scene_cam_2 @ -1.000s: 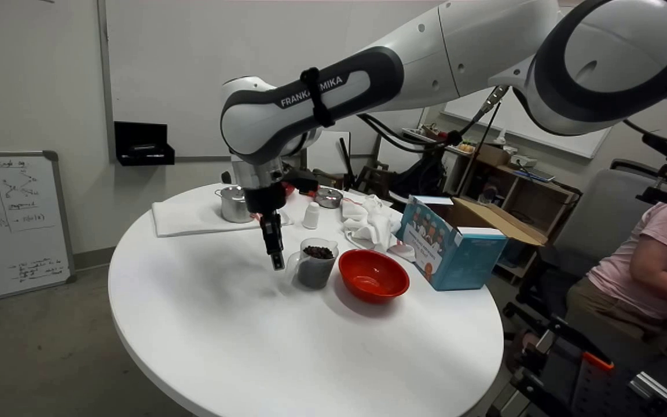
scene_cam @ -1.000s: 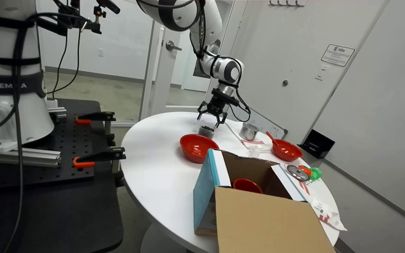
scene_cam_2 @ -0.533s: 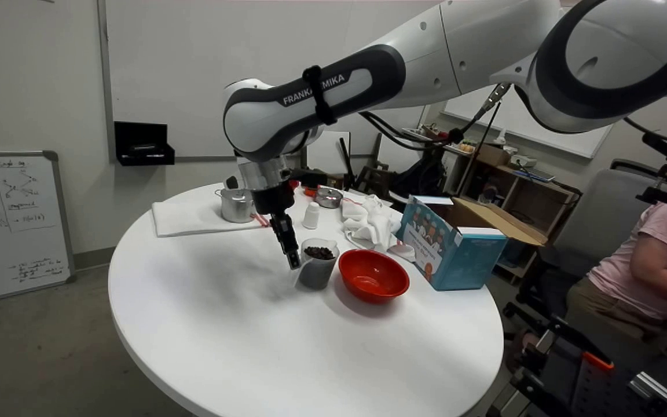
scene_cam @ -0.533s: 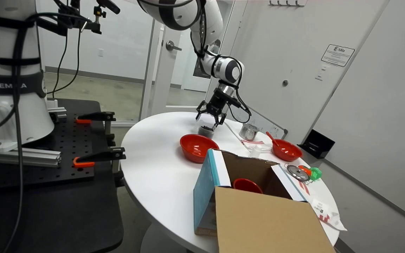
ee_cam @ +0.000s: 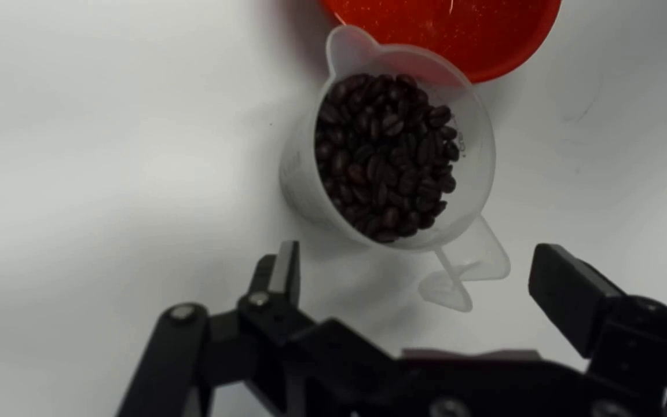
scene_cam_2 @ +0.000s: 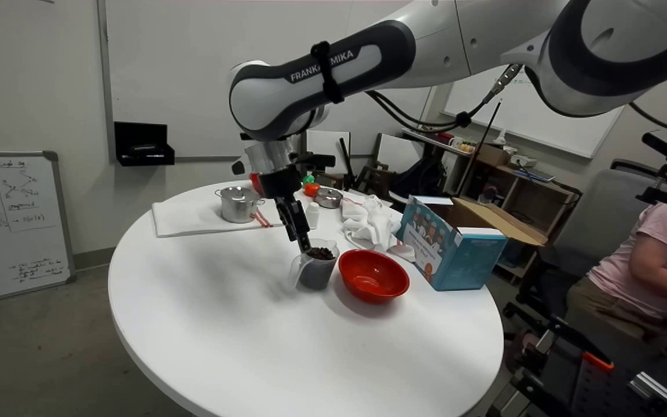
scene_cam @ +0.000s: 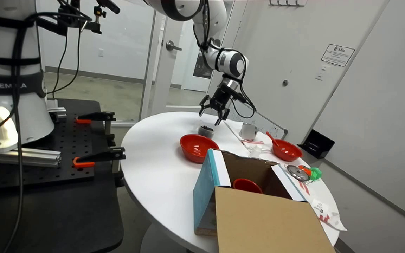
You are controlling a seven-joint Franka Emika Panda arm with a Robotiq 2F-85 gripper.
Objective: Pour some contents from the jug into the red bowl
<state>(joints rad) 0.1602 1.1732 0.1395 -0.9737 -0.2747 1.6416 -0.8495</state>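
The jug (ee_cam: 304, 185) is a translucent plastic measuring jug filled with dark beans (ee_cam: 385, 156). It stands upright on the white table, its spout toward the red bowl (ee_cam: 455, 35) and its handle (ee_cam: 484, 255) away from it. In both exterior views the jug (scene_cam: 206, 133) (scene_cam_2: 316, 275) is close beside the bright red bowl (scene_cam: 196, 149) (scene_cam_2: 371, 275). My gripper (ee_cam: 419, 272) is wide open over the handle side, one finger (ee_cam: 290, 272) to each side of the handle in the wrist view. In an exterior view the gripper (scene_cam_2: 304, 248) reaches the jug's rim level; contact cannot be made out there.
An open cardboard box (scene_cam: 265, 221) (scene_cam_2: 464, 260) holds a red cup (scene_cam: 247, 185). Around the far side are a metal pot (scene_cam_2: 238, 205), a white bottle (scene_cam_2: 312, 214), a lid (scene_cam_2: 329, 198), crumpled white cloth (scene_cam_2: 371, 223) and another red bowl (scene_cam: 287, 151) with a red spoon.
My gripper has moved toward the jug and tilted, then lifted a little over its handle side. It stays open throughout. The jug and red bowl have not moved.
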